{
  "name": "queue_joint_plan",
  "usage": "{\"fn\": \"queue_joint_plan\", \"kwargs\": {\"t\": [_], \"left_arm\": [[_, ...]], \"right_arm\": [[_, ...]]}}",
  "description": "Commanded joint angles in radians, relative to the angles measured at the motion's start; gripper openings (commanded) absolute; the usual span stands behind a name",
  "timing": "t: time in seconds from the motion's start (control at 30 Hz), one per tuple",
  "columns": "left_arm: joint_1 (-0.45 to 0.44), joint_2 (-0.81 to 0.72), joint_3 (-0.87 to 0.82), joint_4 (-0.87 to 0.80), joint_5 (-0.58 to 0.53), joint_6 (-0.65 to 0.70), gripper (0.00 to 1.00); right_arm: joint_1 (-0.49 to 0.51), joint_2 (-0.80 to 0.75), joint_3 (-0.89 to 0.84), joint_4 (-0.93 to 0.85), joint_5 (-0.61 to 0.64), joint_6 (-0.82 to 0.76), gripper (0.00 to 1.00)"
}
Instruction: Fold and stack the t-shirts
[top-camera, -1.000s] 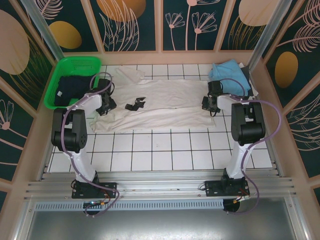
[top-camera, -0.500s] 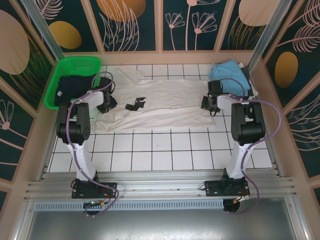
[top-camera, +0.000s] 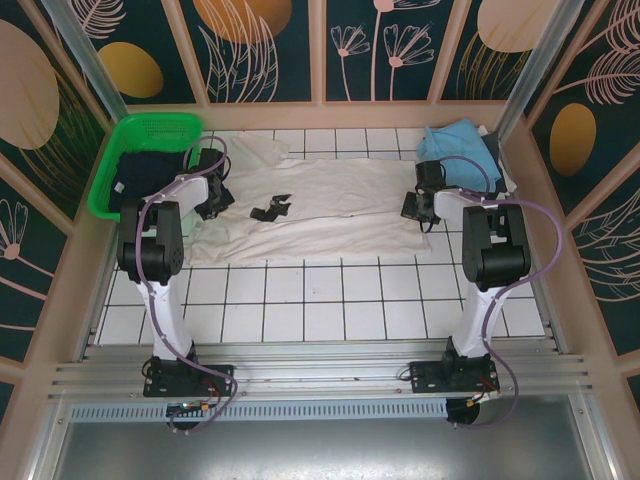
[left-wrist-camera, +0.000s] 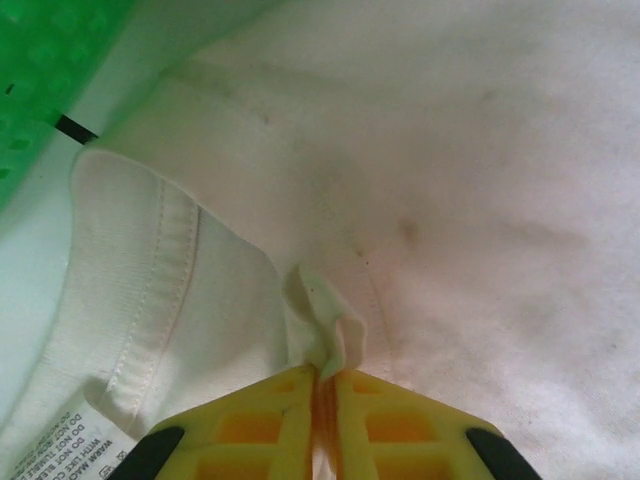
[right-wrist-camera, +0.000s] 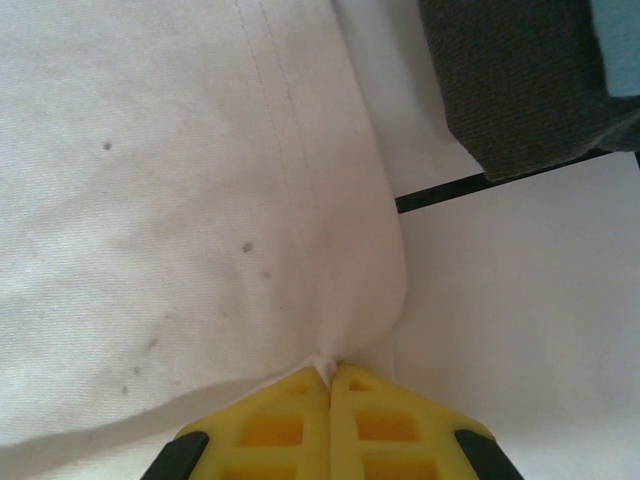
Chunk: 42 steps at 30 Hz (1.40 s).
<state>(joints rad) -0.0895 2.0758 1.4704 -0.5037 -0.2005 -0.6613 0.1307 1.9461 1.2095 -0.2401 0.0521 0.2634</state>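
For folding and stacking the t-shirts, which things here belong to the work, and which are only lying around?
Belong to the job:
- cream-white t-shirt, pinched by the left gripper and the right gripper
- light blue t-shirt
- dark grey t-shirt
- dark navy t-shirt
- green basket

Just lying about:
- small black thing on the cream-white t-shirt, unclear what

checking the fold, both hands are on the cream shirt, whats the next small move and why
Probably raise both hands together a little to start the fold: the left hand and right hand each look shut on a pinch of the cream-white shirt, which lies spread flat.
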Motion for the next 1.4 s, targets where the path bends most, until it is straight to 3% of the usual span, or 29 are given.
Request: {"fn": "queue_joint_plan", "kwargs": {"t": [0.0, 0.2, 0.8, 1.37], "left_arm": [[0.010, 0.006, 0.042, -0.050, -0.040, 0.014, 0.14], [0.019, 0.017, 0.057, -0.061, -0.047, 0.024, 0.22], [0.026, 0.079, 0.155, -0.107, -0.073, 0.046, 0.12], [0.030, 0.087, 0.183, -0.123, -0.064, 0.055, 0.18]], "right_arm": [[-0.003, 0.001, -0.001, -0.009, -0.014, -0.010, 0.00], [-0.003, -0.007, -0.009, -0.005, -0.020, -0.009, 0.00], [-0.003, -0.009, -0.021, 0.002, -0.032, -0.006, 0.00], [-0.003, -0.016, -0.024, 0.014, -0.119, 0.010, 0.00]]}}
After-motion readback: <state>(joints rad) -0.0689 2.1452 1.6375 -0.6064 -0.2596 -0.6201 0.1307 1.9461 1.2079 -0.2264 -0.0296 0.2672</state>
